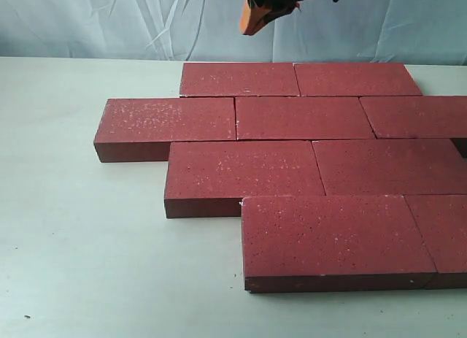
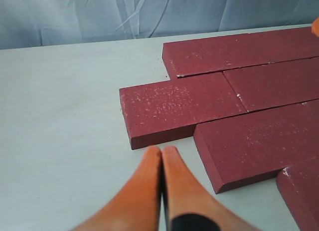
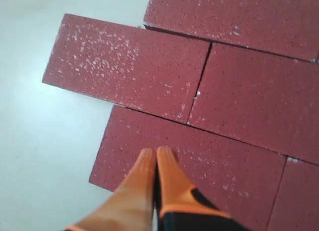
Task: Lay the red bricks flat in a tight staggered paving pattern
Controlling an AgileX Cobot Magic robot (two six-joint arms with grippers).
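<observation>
— How's the light where you are?

— Bright enough, soft and even, seemingly from above. Nothing throws a hard shadow. The bricks (image 1: 306,117) leave only a thin, dim shadow on the table (image 1: 87,243) along their near edges, and their near side faces look darker than their tops.

— Any glare?

— Only a soft patch on the table, at the left of my right wrist view. The matte tops don't shine, and only the white specks show pale. The table has a faint green cast, and the cloth (image 1: 109,24) behind looks bluish.

— And sharpness?

— The bricks are crisp in all three views. My left fingers (image 2: 144,191) and right fingers (image 3: 137,186), close to the wrist lenses, look soft. Brick edges run straight out to the borders, so I see little bending.
</observation>
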